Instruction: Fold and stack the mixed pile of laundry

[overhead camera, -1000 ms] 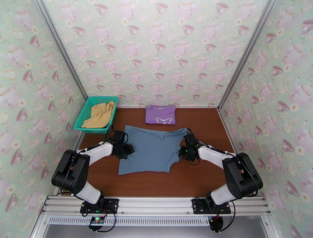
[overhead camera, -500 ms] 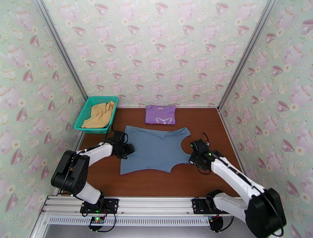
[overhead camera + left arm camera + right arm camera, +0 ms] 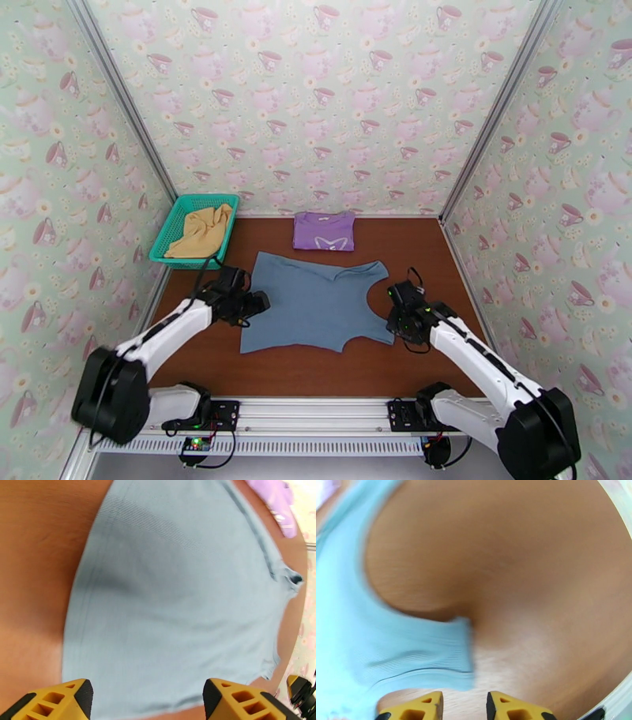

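The grey-blue piece point(image 3: 312, 304) is being flanked at its left edge by the wide-spread left gripper point(image 3: 144, 695) and at its right flap by the narrowly parted, empty right gripper point(image 3: 464, 705).

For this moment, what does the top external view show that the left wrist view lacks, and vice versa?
Top external: the teal basket holding the mustard-yellow piece, at the table's far left corner. Left wrist: the left gripper, its yellow fingers spread open, plus knit texture. Both: the grey-blue piece spread flat and the purple T-shirt.

Left end effector point(image 3: 145, 698) agape, right point(image 3: 464, 703) ajar
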Available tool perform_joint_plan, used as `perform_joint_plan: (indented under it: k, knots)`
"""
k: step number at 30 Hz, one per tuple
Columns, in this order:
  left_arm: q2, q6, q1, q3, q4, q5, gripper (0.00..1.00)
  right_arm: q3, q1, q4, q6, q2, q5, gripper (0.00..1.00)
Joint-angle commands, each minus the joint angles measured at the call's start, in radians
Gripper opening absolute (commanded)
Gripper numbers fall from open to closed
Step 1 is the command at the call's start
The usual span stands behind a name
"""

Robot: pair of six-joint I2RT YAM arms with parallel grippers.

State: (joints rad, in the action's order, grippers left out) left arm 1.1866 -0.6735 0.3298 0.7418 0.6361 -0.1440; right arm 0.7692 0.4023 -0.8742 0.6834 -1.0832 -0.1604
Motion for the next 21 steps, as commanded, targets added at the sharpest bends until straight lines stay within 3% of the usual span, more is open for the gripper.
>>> perform_joint_plan:
  k: [1,6,10,21]
  knots:
    - [-0.094,-0.09,0.008,-0.102,0.148,0.043,0.74,0.068,0.04,0.041,-0.204,0.017,0.103,0.36]
    - [-0.182,-0.214,0.017,-0.227,0.114,-0.003,0.56,0.129,0.073,0.082,-0.316,-0.013,0.166,0.35]
    - [-0.198,-0.279,0.022,-0.271,0.105,0.013,0.5,0.147,0.096,0.116,-0.343,-0.052,0.195,0.34]
    - [-0.064,-0.296,0.024,-0.265,0.064,0.073,0.46,0.088,0.131,0.224,-0.326,-0.084,0.25,0.34]
